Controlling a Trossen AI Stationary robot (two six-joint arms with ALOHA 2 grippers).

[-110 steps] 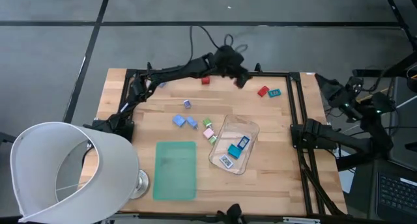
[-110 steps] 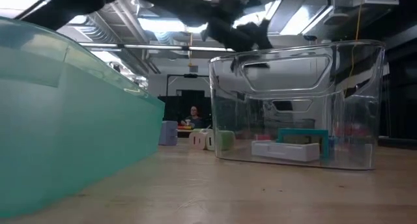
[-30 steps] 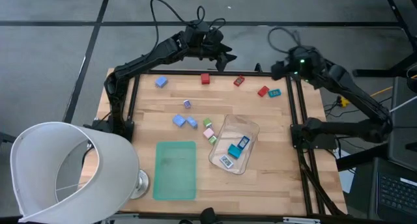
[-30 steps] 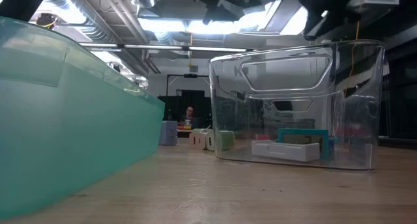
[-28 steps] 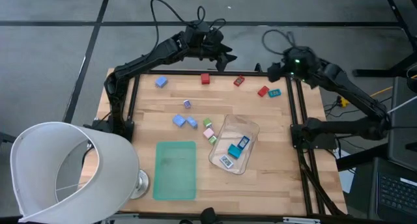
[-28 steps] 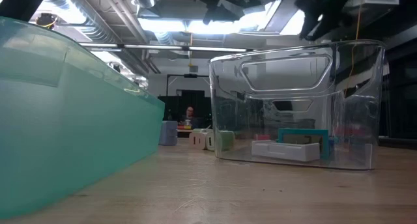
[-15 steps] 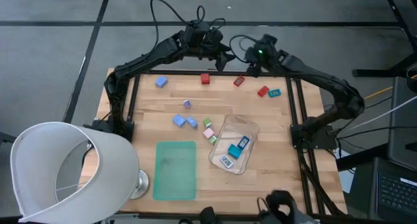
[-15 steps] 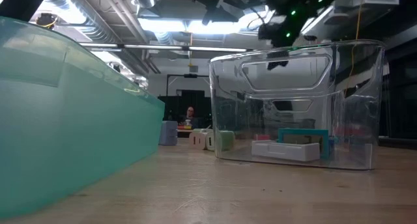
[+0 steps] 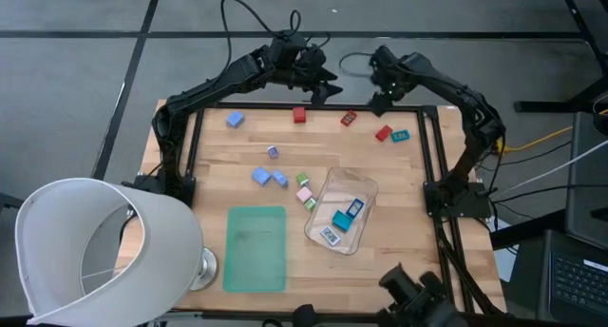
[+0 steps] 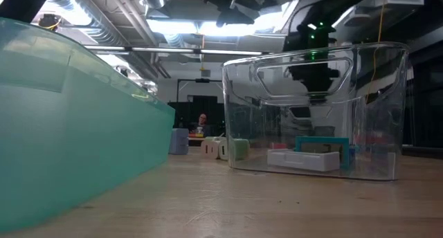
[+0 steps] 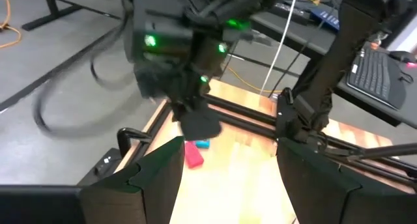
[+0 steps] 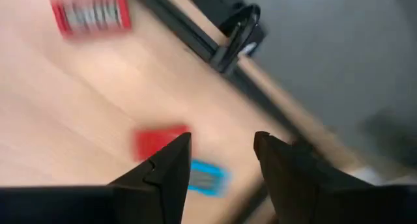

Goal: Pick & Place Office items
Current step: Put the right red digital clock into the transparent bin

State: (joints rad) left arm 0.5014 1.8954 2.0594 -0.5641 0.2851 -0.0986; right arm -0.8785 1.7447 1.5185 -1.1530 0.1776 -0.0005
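The office items lie scattered on the wooden table: a blue block [image 9: 235, 120], a red block [image 9: 299, 115], a red labelled piece [image 9: 350, 118], a red piece [image 9: 384, 133] beside a teal one [image 9: 401, 135], and a cluster of blue, green and pink pieces [image 9: 290, 184]. Teal and blue pieces lie inside the clear tray [image 9: 342, 211]. My right gripper [image 9: 378, 101] hovers open over the far edge; its wrist view shows the red piece [image 12: 156, 142] and the teal piece [image 12: 205, 177] below the fingers. My left gripper [image 9: 328, 89] hangs open and raised beside it.
A green bin [image 9: 256, 248] lies near the table's front, left of the tray. A big white lampshade [image 9: 104, 251] covers the near left corner. A black frame rail [image 9: 432, 146] runs along the right side. The left wrist view shows the right arm's gripper [image 11: 189, 100] close ahead.
My right arm has swung in from beyond the table's right edge toward the far middle and now hangs over the red and teal pieces, close to my left gripper. The pieces, tray and bin have stayed put.
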